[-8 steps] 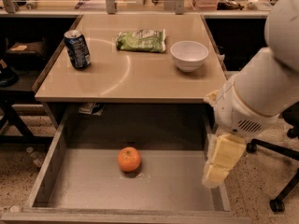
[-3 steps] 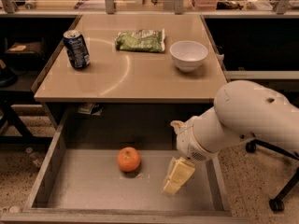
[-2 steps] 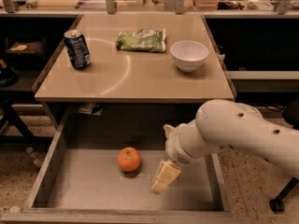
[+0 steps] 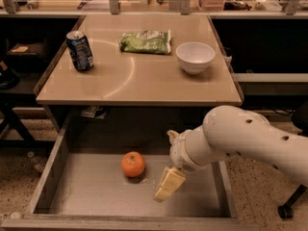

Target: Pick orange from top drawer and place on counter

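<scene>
The orange (image 4: 133, 164) lies on the grey bottom of the open top drawer (image 4: 96, 196), left of the middle. My gripper (image 4: 168, 184) hangs inside the drawer just to the right of the orange, a short gap away, its cream-coloured fingers pointing down and to the left. It holds nothing that I can see. The tan counter (image 4: 139, 78) is above the drawer, with a faint curved arc mark on it.
On the counter stand a blue soda can (image 4: 80, 50) at the left, a green chip bag (image 4: 145, 41) at the back middle and a white bowl (image 4: 195, 57) at the right. My white arm (image 4: 250, 141) reaches in over the drawer's right side. A chair base (image 4: 288, 207) stands at the lower right.
My arm has swung from the drawer's right side leftward and down into the drawer, bringing the gripper close to the orange. The orange has not moved.
</scene>
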You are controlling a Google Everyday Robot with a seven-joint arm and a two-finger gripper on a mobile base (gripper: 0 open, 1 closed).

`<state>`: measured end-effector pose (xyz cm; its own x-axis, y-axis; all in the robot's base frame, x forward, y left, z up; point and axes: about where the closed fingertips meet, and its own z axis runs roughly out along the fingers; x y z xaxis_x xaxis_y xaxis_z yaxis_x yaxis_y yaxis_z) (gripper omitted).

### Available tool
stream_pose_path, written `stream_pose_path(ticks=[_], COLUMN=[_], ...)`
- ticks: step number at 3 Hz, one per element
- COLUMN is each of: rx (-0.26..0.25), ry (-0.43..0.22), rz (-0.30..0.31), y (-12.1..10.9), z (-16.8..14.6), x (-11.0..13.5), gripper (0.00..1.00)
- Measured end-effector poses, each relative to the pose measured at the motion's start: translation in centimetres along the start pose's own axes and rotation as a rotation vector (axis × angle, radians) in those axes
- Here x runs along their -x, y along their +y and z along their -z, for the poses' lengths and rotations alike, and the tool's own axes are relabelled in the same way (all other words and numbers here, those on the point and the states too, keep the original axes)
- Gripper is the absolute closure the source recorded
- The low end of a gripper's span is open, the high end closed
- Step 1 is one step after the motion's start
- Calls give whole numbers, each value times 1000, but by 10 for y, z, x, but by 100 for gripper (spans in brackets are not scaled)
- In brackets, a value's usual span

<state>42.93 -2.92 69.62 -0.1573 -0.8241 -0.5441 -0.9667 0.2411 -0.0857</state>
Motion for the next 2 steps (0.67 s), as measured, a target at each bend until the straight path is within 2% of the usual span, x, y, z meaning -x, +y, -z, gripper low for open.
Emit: stream_pose_path(ticks=[2], rx=[77], ry=[-133], rz=[17], y=[18], z=[-46], x=[31], gripper=[0])
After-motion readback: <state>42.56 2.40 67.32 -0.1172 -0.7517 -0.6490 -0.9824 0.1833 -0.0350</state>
